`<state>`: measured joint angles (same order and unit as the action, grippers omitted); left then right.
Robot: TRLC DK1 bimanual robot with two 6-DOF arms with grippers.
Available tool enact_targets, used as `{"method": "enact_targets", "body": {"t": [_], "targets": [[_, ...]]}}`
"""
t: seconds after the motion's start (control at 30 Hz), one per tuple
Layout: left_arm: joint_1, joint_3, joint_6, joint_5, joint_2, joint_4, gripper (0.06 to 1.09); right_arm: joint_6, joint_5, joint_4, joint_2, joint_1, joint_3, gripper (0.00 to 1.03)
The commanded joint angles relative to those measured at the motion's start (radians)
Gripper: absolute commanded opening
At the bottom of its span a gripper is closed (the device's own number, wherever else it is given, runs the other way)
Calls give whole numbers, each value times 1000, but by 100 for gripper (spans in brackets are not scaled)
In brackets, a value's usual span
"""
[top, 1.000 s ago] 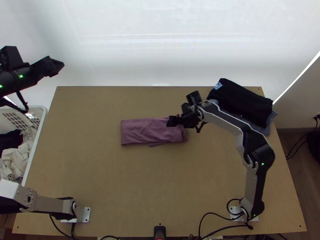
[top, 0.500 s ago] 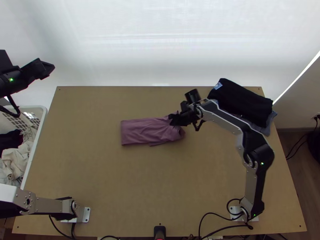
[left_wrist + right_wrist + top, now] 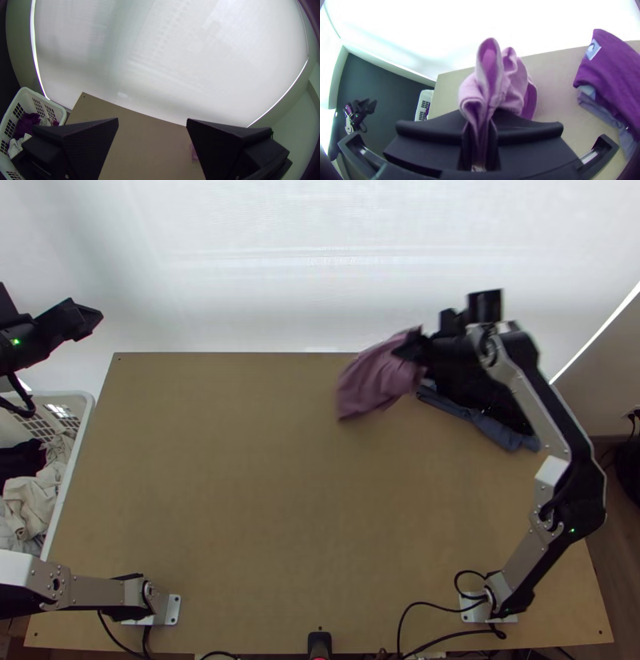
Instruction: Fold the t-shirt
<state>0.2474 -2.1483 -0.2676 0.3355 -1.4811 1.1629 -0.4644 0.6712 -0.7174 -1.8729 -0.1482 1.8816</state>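
While, in the top view, your right gripper [image 3: 414,350] is carrying the t-shirt [image 3: 374,382] from its earlier spot on the worktop [image 3: 240,516] towards the clothes pile [image 3: 490,425], folding is probably giving way to stacking. In the left wrist view, your left gripper [image 3: 152,120] is standing wide. In the right wrist view, you are pinching the t-shirt, bunched, between closed fingers [image 3: 526,128].
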Motion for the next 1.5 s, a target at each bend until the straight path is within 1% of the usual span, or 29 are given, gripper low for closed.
{"method": "enact_targets", "body": {"t": [0.0, 0.17, 0.3, 0.4, 0.5, 0.67, 0.73, 0.9, 0.97, 1.13, 1.27, 1.37, 1.47], "targets": [[6, 11, 16, -1, 22, 11, 105, -17, 30, -48, -65, 58, 142, 3], [7, 11, 16, -1, 21, 11, 105, -46, 42, -119, -163, 128, 347, 3], [12, 15, 16, -1, 21, 11, 105, -69, 57, -99, -213, 176, 435, 3], [13, 15, 16, -1, 22, 12, 105, -95, 68, -39, -229, 206, 450, 3], [18, 18, 16, -1, 22, 12, 105, -102, 71, 21, -235, 226, 450, 3], [20, 24, 16, -1, 24, 11, 105, -171, 76, 130, -250, 266, 450, 3], [20, 22, 16, -1, 24, 11, 105, -200, 96, 131, -258, 280, 455, 3], [20, 22, 16, 0, 24, 11, 105, -200, 126, 87, -261, 315, 436, 3], [20, 24, 16, 0, 22, 11, 105, -184, 143, 47, -273, 332, 433, 3], [18, 22, 14, 0, 18, 6, 105, -105, 142, -62, -289, 384, 410, 3], [16, 22, 13, 2, 12, 6, 105, -76, 140, -168, -299, 432, 409, 3], [13, 24, 11, 2, 4, 4, 105, -8, 126, -243, -301, 464, 402, 3], [7, 22, 11, 2, -4, 1, 105, 32, 107, -281, -301, 501, 390, 3]]}}
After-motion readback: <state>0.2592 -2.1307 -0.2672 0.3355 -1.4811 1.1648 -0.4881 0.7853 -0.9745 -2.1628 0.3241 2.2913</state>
